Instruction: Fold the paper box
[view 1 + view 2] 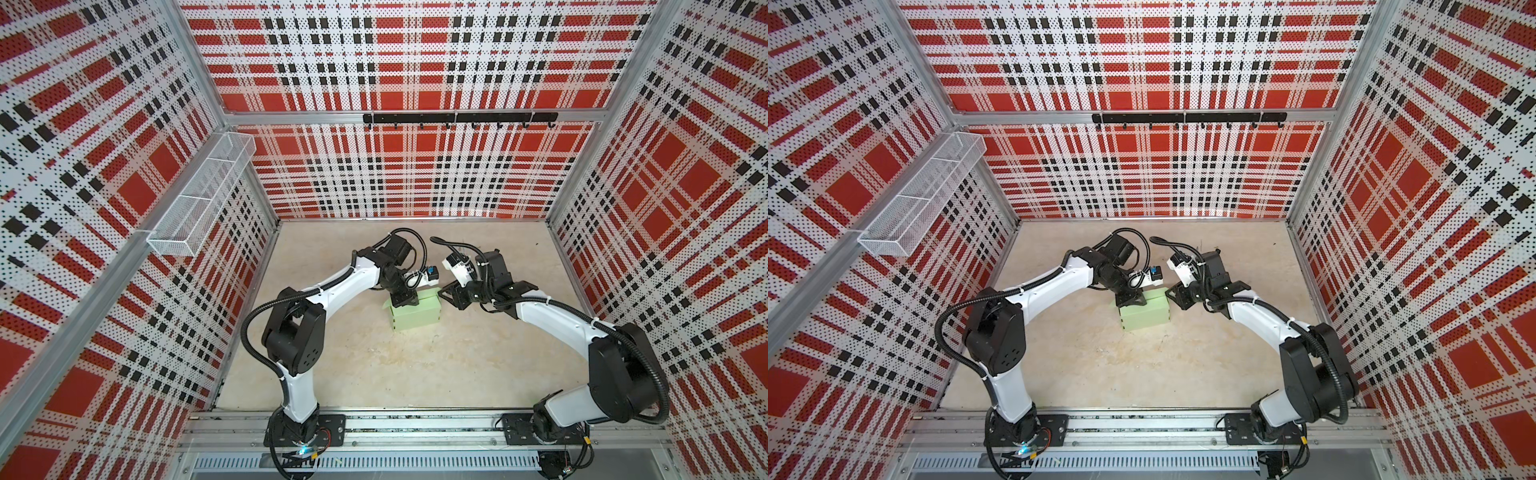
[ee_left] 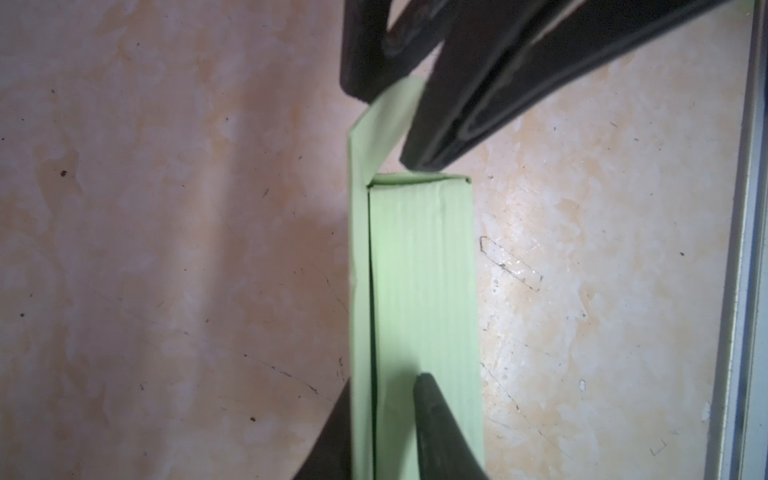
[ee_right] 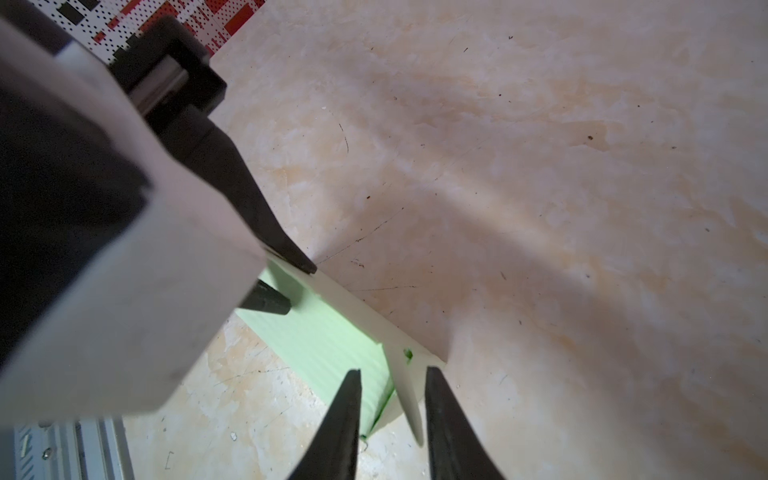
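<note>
The paper box, pale mint green, stands on edge mid-table in both top views. My left gripper comes down on its left end. In the left wrist view, the left gripper is part open astride a thin upright panel of the box. My right gripper is at the box's right end. In the right wrist view, the right gripper stands open. Its fingertips straddle a pale side flap, with gaps on both sides.
The box rests on a beige mottled table. A white mesh basket hangs on the left wall. A black hook rail is on the back wall. An aluminium rail with both arm bases runs along the front edge.
</note>
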`<act>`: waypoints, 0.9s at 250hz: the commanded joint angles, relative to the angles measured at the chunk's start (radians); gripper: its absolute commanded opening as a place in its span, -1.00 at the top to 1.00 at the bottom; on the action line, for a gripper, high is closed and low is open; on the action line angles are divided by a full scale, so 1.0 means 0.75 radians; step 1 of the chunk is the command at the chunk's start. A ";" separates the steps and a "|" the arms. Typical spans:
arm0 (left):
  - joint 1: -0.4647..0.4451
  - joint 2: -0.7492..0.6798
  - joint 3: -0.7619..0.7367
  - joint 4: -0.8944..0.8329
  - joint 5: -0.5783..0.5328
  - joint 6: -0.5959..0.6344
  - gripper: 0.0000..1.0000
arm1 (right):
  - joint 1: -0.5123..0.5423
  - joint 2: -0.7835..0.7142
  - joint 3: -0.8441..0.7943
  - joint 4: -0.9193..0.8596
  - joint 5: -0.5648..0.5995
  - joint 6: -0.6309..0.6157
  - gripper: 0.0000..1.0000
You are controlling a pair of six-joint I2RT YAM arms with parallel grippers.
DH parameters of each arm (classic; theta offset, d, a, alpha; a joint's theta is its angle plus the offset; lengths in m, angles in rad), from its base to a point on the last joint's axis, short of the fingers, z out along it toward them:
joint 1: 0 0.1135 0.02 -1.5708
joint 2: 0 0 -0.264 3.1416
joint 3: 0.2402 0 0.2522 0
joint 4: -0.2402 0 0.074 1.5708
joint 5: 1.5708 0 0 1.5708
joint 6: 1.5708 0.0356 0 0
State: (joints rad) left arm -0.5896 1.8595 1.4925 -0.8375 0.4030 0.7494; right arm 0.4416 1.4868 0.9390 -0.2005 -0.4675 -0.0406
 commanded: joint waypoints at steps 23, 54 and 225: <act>-0.009 0.034 -0.020 -0.018 -0.014 0.022 0.48 | -0.001 -0.002 0.031 0.063 -0.032 0.005 0.61; -0.008 0.038 -0.019 -0.018 -0.012 0.015 0.48 | 0.000 -0.014 0.023 0.053 0.016 0.042 0.68; -0.010 0.039 -0.019 -0.016 -0.020 0.019 0.46 | 0.072 -0.059 -0.073 0.132 0.187 0.268 0.85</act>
State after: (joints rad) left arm -0.5896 1.8599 1.4925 -0.8314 0.4030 0.7490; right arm 0.4736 1.4620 0.9051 -0.1402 -0.3790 0.1242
